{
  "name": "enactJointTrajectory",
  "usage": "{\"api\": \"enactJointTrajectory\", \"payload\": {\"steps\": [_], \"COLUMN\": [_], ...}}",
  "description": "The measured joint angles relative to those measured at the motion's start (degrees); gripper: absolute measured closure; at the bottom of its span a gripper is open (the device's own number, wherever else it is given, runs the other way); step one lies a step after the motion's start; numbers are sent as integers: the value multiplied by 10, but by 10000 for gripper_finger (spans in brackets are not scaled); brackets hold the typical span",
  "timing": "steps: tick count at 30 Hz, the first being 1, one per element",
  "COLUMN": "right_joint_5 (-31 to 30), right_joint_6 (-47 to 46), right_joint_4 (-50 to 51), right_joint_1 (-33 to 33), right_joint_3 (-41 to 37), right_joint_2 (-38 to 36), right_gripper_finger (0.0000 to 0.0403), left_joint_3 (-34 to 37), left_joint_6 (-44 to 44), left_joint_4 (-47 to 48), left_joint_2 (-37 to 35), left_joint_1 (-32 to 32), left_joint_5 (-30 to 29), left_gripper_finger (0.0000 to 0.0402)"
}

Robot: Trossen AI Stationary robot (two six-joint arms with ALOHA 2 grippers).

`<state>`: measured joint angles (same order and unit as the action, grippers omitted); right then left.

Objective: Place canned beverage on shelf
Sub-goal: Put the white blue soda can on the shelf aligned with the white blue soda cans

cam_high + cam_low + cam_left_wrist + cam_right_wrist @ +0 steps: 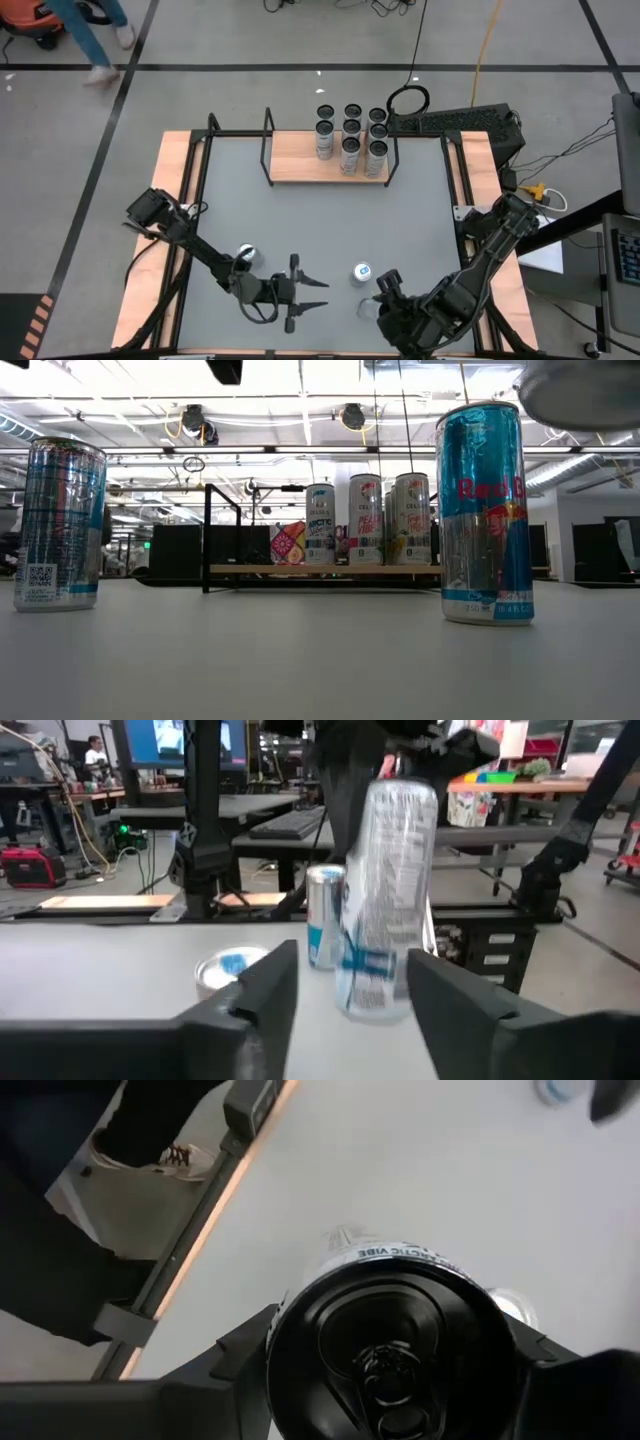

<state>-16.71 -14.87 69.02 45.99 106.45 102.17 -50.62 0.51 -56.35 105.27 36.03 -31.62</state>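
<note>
Right tool (375, 310), near front edge of worktop (420, 200), clamped on can (390, 1342): hand it to left tool for carrying to shelf (300, 160) at back edge; left tool (318, 296) apart, waiting alongside.

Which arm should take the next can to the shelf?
Left. The right claw grips a can, lifted off the table. The left claw is open and empty.
</note>
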Motion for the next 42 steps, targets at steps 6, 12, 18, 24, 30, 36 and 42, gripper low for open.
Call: {"api": "enactJointTrajectory", "payload": {"steps": [6, 12, 18, 24, 30, 36, 42], "right_joint_5": [0, 0, 0, 0, 1, 0, 3], "right_joint_6": [79, 180, 292, 392, 471, 518, 543], "right_joint_4": [-29, -51, -56, -71, -98, -114, -126], "right_joint_1": [-12, -29, -41, -48, -54, -63, -70], "right_joint_3": [0, 0, 0, 0, 0, 0, 0], "right_joint_2": [0, 0, 0, 0, 0, 0, 0], "right_gripper_finger": [196, 196, 195, 195, 195, 195, 195], "left_joint_3": [-27, -42, -42, -42, -42, -42, -42], "left_joint_6": [1, 0, 13, 13, -2, -26, -46], "left_joint_4": [51, 96, 108, 116, 136, 142, 156], "left_joint_2": [0, 0, 0, 0, 0, 0, 0], "left_joint_1": [-1, 0, 7, 8, 7, -1, -17], "left_joint_5": [0, 0, 13, 14, 8, 46, 80], "left_gripper_finger": [152, 141, 140, 140, 140, 140, 140]}}
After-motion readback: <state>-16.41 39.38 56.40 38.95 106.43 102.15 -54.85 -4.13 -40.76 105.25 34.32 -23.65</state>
